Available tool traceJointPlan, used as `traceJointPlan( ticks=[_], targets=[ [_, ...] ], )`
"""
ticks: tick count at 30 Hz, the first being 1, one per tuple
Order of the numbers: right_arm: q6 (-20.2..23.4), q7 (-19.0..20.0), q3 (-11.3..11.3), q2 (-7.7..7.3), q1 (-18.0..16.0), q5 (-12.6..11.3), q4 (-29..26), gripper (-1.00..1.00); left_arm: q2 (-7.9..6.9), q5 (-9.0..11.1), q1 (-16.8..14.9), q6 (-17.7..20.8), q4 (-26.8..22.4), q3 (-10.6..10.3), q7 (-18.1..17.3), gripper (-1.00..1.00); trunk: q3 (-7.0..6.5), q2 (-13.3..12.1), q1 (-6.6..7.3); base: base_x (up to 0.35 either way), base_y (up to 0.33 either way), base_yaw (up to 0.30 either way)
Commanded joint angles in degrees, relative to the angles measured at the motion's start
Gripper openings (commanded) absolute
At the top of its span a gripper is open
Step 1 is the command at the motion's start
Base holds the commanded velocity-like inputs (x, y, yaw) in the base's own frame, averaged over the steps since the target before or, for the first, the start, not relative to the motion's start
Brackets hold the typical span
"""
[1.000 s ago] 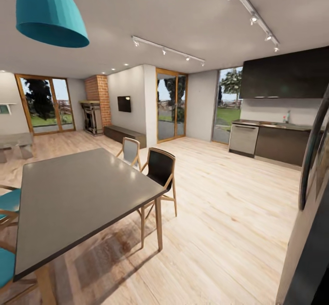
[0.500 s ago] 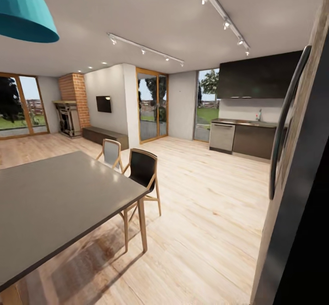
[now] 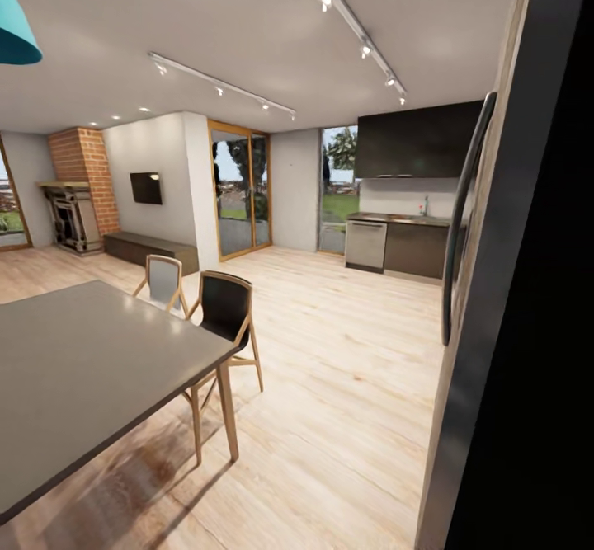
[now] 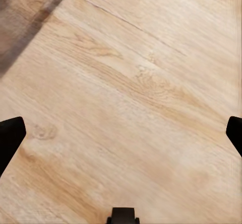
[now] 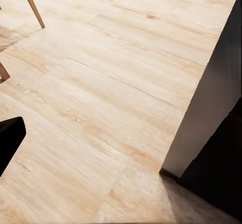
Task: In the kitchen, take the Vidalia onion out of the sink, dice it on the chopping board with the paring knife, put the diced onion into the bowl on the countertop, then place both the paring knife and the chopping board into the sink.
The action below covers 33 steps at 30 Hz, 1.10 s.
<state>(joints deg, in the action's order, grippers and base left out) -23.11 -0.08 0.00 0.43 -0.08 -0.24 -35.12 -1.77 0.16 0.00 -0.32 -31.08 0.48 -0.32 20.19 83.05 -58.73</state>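
- View has swung vs. a sec ago: kitchen (image 3: 412, 204) now sits nearer centre of head view, teal lamp (image 3: 12, 35) nearly off the upper corner, tall dark unit (image 3: 528, 327) w/ long handle takes much more of the right side. Whole pic shifted, so it's the camera/base turning, not the furniture.
- Meaning for task: robot in transit, prob. lining up on the kitchen; no step of the onion job begun yet, judging by where it stands.
- Task things: countertop (image 3: 400, 220) is the bench at the far wall under dark upper cabinets (image 3: 417, 150), well apart from robot across the light wood floor (image 3: 346, 369). Small upright bit on it may be the faucet; too small to be sure. Onion, board, knife, bowl can't be made out at this range.
- Near side: grey dining table (image 3: 82, 369), two chairs (image 3: 223, 311) just beside it.
- Left gripper (image 4: 121, 133): fingers wide apart at opposite edges of wrist view, nothing between them, bare floor below. Holds nothing, touches nothing.
- Right gripper: one dark finger (image 5: 9, 138) shows at the frame edge, the other out of frame, so can't tell how far open; no object seen at it. Floor and base of the dark unit below.
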Motion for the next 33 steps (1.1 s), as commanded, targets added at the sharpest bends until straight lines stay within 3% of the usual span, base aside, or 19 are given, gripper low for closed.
traceJointPlan(
  ticks=[1,12,25,33],
  targets=[
    [-0.10,-0.01,0.00,0.01,-0.01,-0.03,-0.03,1.00,0.00,0.02,0.00,-0.03,-0.04,0.05,-0.03,1.00,0.05,0.03,0.00,0.000,0.128,-0.273],
    [-0.10,-0.01,0.00,0.07,-0.01,-0.03,-0.03,1.00,0.01,0.02,0.00,-0.06,-0.04,0.05,-0.03,1.00,0.05,0.03,0.00,0.023,0.231,-0.212],
    [-0.10,-0.09,0.00,0.16,-0.01,0.06,-0.03,1.00,0.01,0.02,0.00,-0.07,-0.04,0.05,-0.03,1.00,0.05,0.03,0.00,0.116,0.267,0.023],
    [-0.10,-0.10,0.00,0.12,-0.01,0.06,-0.03,1.00,0.01,0.02,0.00,-0.07,-0.02,0.05,-0.03,1.00,0.05,0.03,0.00,0.203,0.055,0.013]
  ],
)
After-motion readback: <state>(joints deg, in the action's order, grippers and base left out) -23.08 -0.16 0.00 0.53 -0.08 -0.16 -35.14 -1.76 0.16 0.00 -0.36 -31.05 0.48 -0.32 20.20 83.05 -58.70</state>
